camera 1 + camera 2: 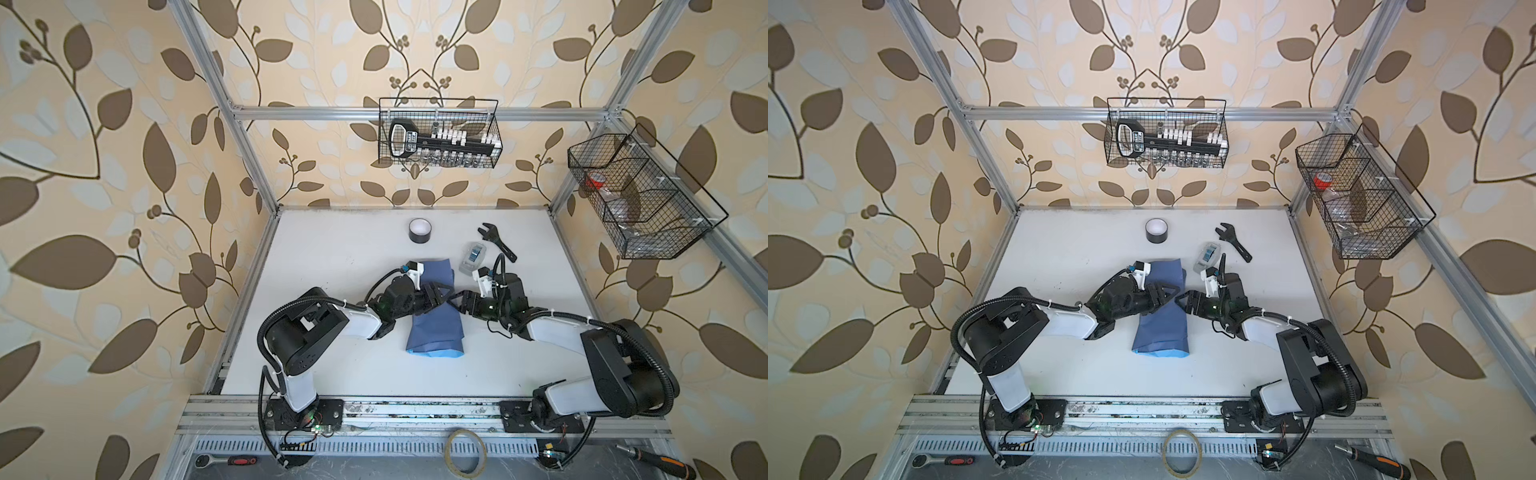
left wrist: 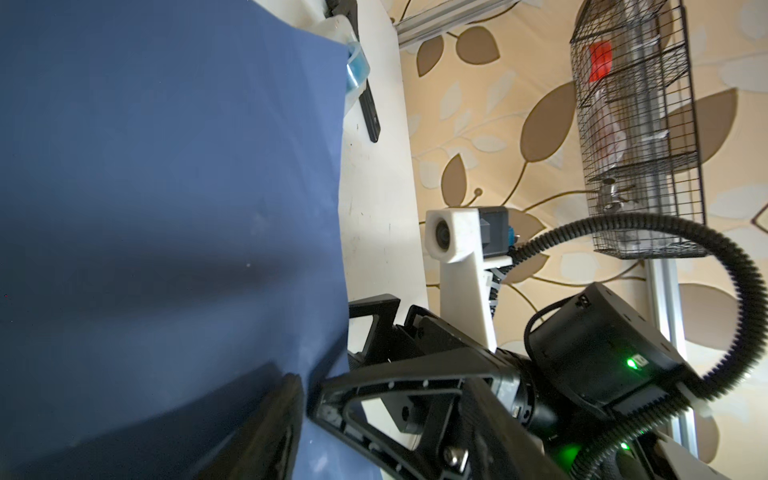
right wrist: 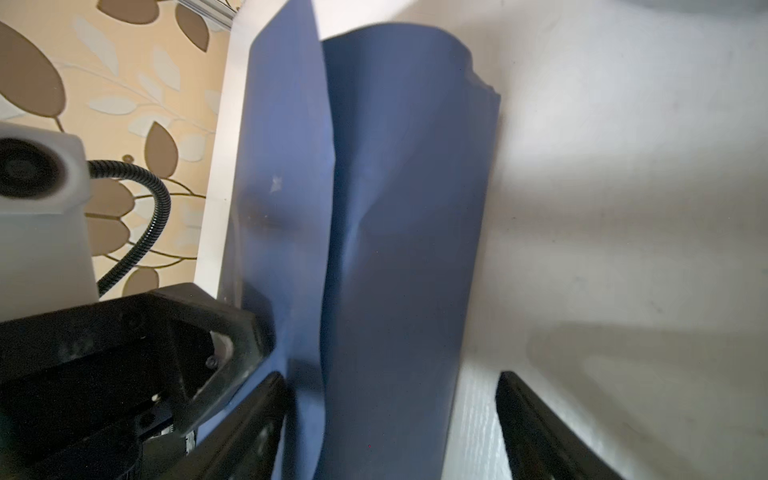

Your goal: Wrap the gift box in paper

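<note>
Surface: white table (image 1: 332,266) in a cell with leaf-patterned walls; both of my arms reach in to its middle.
Paper: the paper (image 1: 434,328) lies as a long folded bundle with its slate face up. It sits right between my two grippers and runs on past their tips and back toward the arm bases.
Left gripper: the left gripper (image 1: 440,293) is over the bundle's middle, jaws apart. I cannot tell whether a finger touches the sheet.
Right gripper: the right gripper (image 1: 457,303) is almost tip to tip with the left. Its wrist view shows its fingers (image 3: 257,424) standing wide, the bundle between them and bare table beside the other finger.
Top views only: a light blue strip at the bundle's end behind the grippers.
Right wrist only: one flap overlaps the other lengthwise.
Hidden: I cannot make out the gift box in any view.
Beyond the tips: clear-grey case (image 1: 473,257) just past the right gripper; wrench (image 1: 496,241) and black tape roll (image 1: 419,230) farther out.
</note>
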